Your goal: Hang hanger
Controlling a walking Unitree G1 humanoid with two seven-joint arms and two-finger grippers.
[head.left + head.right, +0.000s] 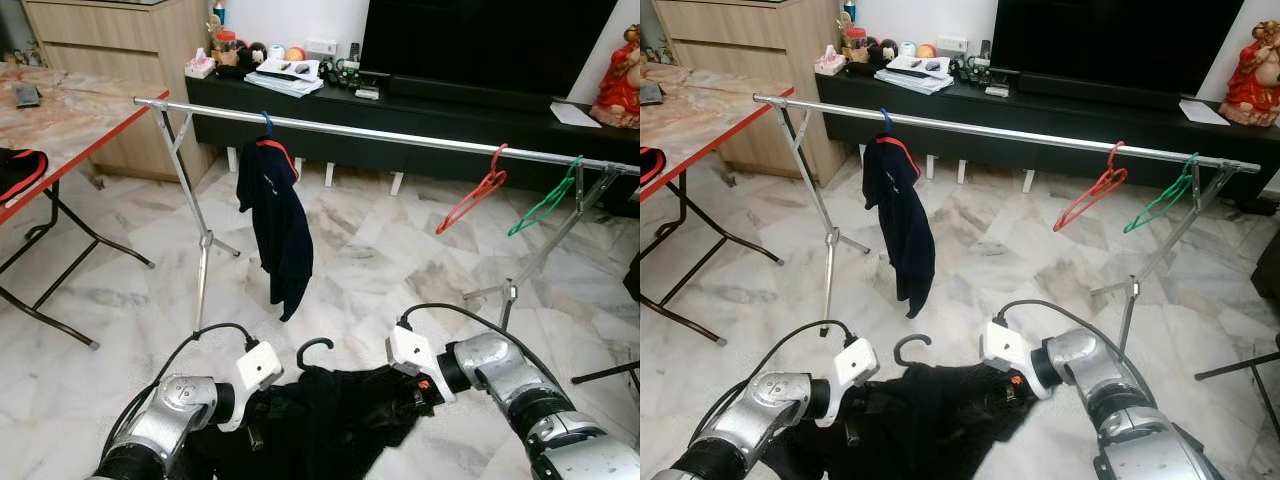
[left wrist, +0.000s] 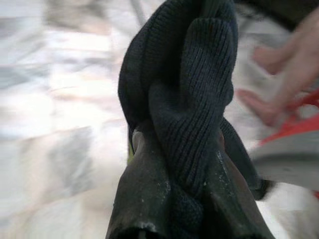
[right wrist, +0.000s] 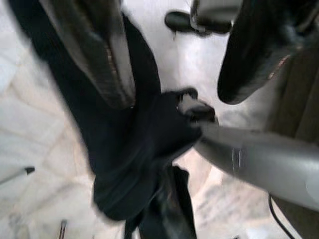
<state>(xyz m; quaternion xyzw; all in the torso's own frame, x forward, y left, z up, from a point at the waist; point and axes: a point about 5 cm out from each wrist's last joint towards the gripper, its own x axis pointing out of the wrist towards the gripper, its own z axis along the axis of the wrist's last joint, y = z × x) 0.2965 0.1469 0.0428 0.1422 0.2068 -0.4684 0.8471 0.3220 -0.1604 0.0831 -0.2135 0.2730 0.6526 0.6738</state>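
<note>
Left eye view: we hold the black garment [image 1: 330, 415] on its hanger [image 1: 312, 350] low between both claws, left gripper [image 2: 174, 199] clamped on knit fabric, right gripper [image 3: 169, 64] open beside the cloth (blurred); carrying step, next lift hook onto rail [image 1: 400, 133] ahead.

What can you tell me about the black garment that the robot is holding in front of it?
The black garment is a dark, knit-looking cloth on a black hanger, whose hook stands up above its top edge. It is stretched low between the two arms, over the marble floor, in front of the metal rail. The left claw is shut on a bunched fold of it. The right claw meets its other end, near something small and red; it is open.
</note>
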